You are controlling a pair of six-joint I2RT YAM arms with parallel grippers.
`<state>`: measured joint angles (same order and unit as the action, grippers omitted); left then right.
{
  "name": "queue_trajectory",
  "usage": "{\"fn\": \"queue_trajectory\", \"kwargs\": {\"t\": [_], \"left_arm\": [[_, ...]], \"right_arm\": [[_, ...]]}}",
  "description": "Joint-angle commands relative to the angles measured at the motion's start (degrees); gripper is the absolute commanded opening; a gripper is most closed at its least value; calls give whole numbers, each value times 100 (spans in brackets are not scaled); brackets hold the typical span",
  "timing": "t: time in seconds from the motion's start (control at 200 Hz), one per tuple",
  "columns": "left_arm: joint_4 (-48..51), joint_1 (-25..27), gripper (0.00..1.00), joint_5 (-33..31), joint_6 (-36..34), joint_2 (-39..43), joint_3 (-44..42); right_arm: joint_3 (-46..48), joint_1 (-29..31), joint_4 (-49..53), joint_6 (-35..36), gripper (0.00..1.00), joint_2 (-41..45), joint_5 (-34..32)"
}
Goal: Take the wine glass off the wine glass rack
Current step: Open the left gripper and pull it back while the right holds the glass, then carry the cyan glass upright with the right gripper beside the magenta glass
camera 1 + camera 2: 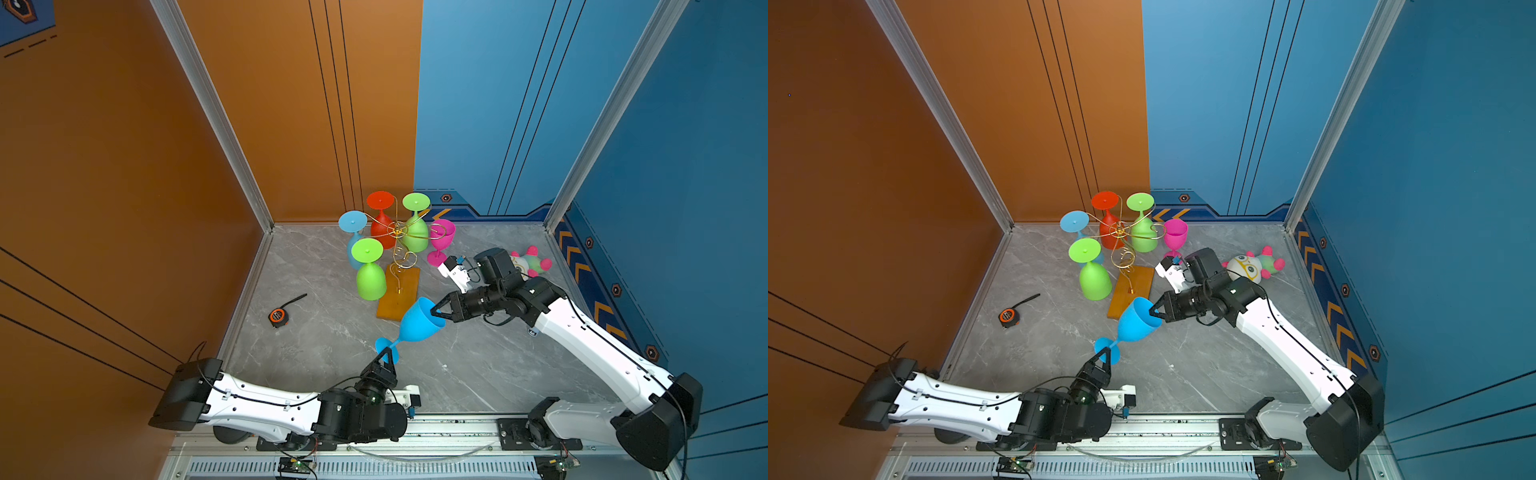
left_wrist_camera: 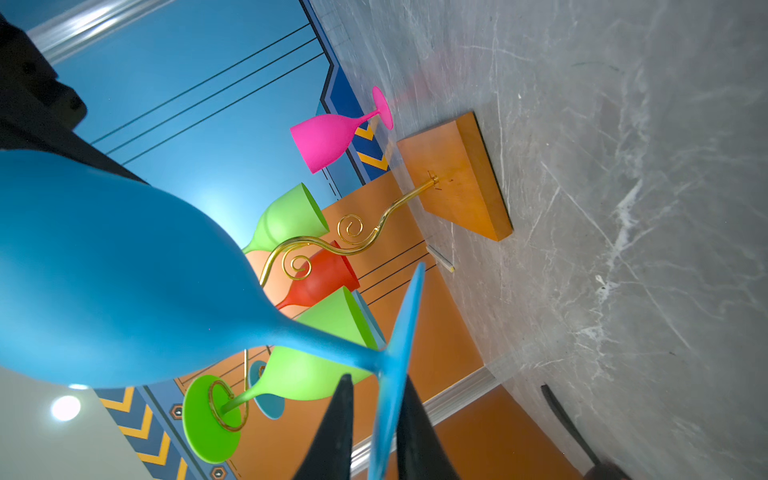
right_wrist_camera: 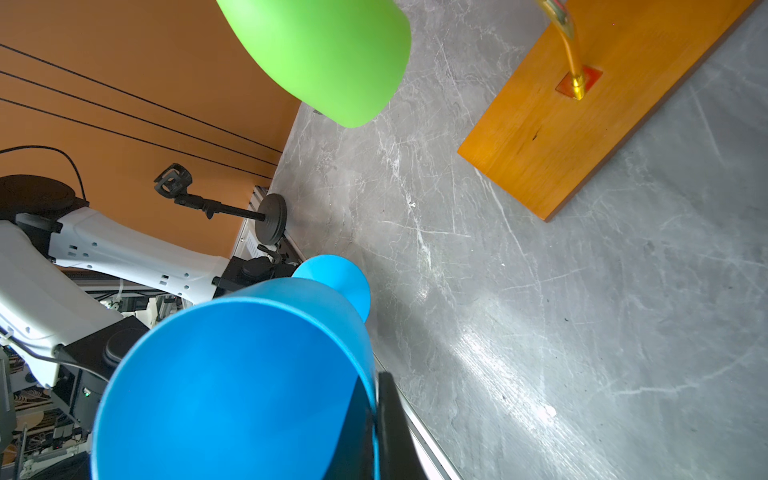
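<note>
the right fingers (image 3: 395, 432) are closed on the rim of the matte sky-blue wine glass (image 1: 419, 324), one black pointed finger inside the bowl and one outside. the left fingers (image 2: 332, 428) stand slightly parted on either side of the glass's thin round foot, with a sliver of gap beside one of them, so they straddle it rather than squeeze it. the glass is off the thin gold wire wine glass rack (image 1: 405, 291) and hangs tilted in the air between the two arms, its open mouth over the near corner of the rack's flat orange-brown wooden base and its foot toward the left arm. on the curled scroll arms four smooth goblets hang upside down: a near lime-green glass (image 1: 370, 282), a far lime-green glass (image 1: 417, 237), a red glass (image 1: 383, 232) and a pale blue glass (image 1: 352, 221). a pink glass (image 1: 441, 237) stands upright on the grey marble-patterned tabletop (image 1: 478, 374) just beside the rack. bare tabletop lies below the held glass. an orange-and-black tape measure (image 1: 277, 316) sits well off toward the orange wall, and a round plush toy (image 1: 531, 262) lies behind the right arm.
</note>
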<state>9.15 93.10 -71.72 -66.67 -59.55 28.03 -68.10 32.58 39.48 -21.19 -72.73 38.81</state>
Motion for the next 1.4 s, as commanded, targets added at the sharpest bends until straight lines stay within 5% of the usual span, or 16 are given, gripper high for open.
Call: {"fn": "queue_trajectory", "kwargs": {"t": [0.0, 0.195, 0.27, 0.43, 0.471, 0.591, 0.791, 1.076, 1.397], "left_arm": [[-130, 94, 34, 136, 325, 123, -56], [-120, 103, 58, 462, 892, 236, 76], [101, 95, 79, 560, 1612, 343, 208], [1268, -8, 85, 1072, 3314, 1132, 658], [1608, -84, 93, 1446, 3776, 1450, 763], [1887, -465, 95, 2010, 4678, 2362, 849], [2068, -1094, 99, 2096, 5385, 3307, 810], [2566, -2840, 98, 2776, 6333, 3150, 1242], [2452, -4933, 98, 4086, 6707, 2818, 1326]], "right_arm": [[-118, -141, 219, 149, 0, 219, -99], [-110, -628, 361, 155, 0, 476, -311], [-133, -817, 466, 215, 0, 568, -547], [-293, -1197, 634, 311, 0, 650, -1009], [-378, -1239, 722, 371, 0, 625, -1271], [-659, -1306, 949, 475, 0, 489, -2033], [-1125, -1331, 1243, 622, 0, 39, -3204], [-1717, -1455, 1387, 817, 0, -909, -4501], [-2678, -1740, 1277, 985, 0, -2235, -4644]]}}
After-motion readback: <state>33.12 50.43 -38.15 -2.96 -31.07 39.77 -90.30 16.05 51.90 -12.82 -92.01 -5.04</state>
